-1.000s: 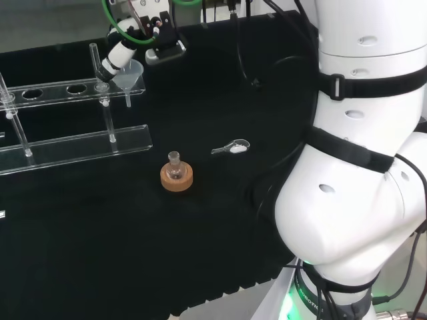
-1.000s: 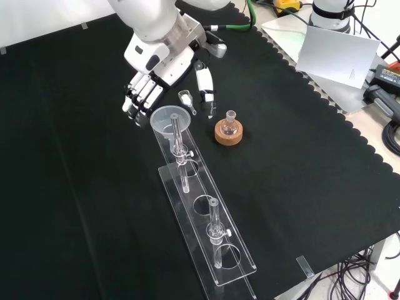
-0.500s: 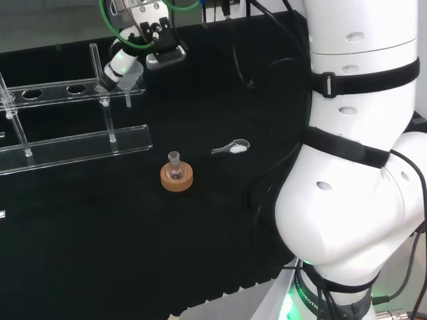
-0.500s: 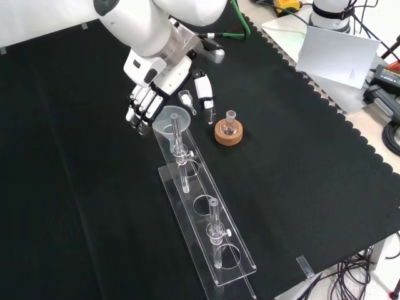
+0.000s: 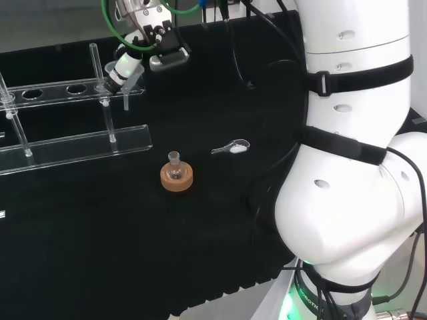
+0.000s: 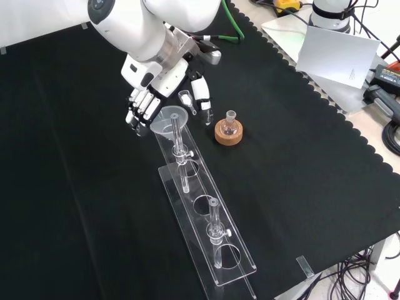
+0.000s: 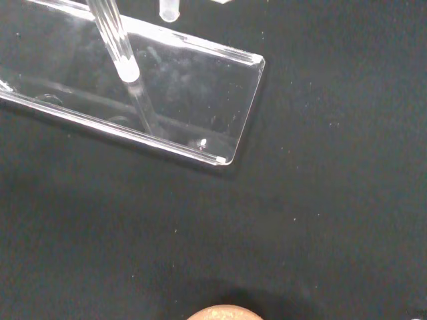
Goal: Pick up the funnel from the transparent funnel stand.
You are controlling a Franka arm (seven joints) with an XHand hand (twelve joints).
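Observation:
The clear funnel (image 6: pixel 169 120) sits in the end hole of the transparent stand (image 6: pixel 201 209), its stem hanging below the top rail. My hand (image 6: pixel 152 89) is over that end of the stand. Its fingers (image 6: pixel 140 112) are fairly straight and lie against the left side of the funnel's rim in the front view. The thumb (image 6: pixel 200 104) stands apart on the right side. In the head view the hand (image 5: pixel 128 65) covers most of the funnel (image 5: pixel 132 84). The wrist view has the stand's base plate (image 7: pixel 190 90), an upright rod (image 7: pixel 115 39) and the funnel's stem tip (image 7: pixel 169 9).
A small glass flask in a cork ring (image 6: pixel 228 131) stands to the right of the stand's end in the front view, also at the cork ring (image 5: pixel 176 177). A small scoop (image 5: pixel 231 148) lies on the cloth close to the thumb. A white arm link (image 5: pixel 353 160) rises at the head view's right.
The hand has come down and closer to the funnel; its fingers now reach the funnel's rim and hide more of it in the head view. The funnel rests in the stand as before.

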